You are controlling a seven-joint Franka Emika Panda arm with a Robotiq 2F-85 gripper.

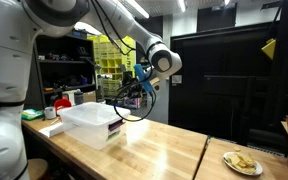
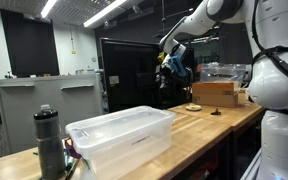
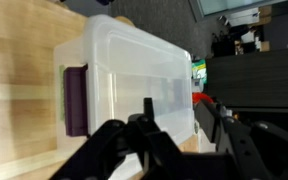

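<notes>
A clear plastic bin (image 1: 92, 122) with a frosted lid stands on the wooden table (image 1: 169, 150); it also shows in an exterior view as the bin (image 2: 124, 135). In the wrist view the bin (image 3: 134, 70) fills the middle, with a purple latch (image 3: 75, 100) on its short end. My gripper (image 3: 182, 115) hangs in the air over the bin's near edge, touching nothing. Its dark fingers (image 3: 148, 106) stand apart, and only the lid and table show between them. From outside, the gripper (image 1: 134, 92) hovers just above and behind the bin, and the gripper (image 2: 172, 68) shows well off the table.
A plate of food (image 1: 243, 162) sits near the table's front corner. A cardboard box (image 2: 214, 93) stands at the table's end. A dark bottle (image 2: 49, 140) is beside the bin. Green (image 3: 198, 72) and red (image 3: 202, 98) items lie past the bin's far side.
</notes>
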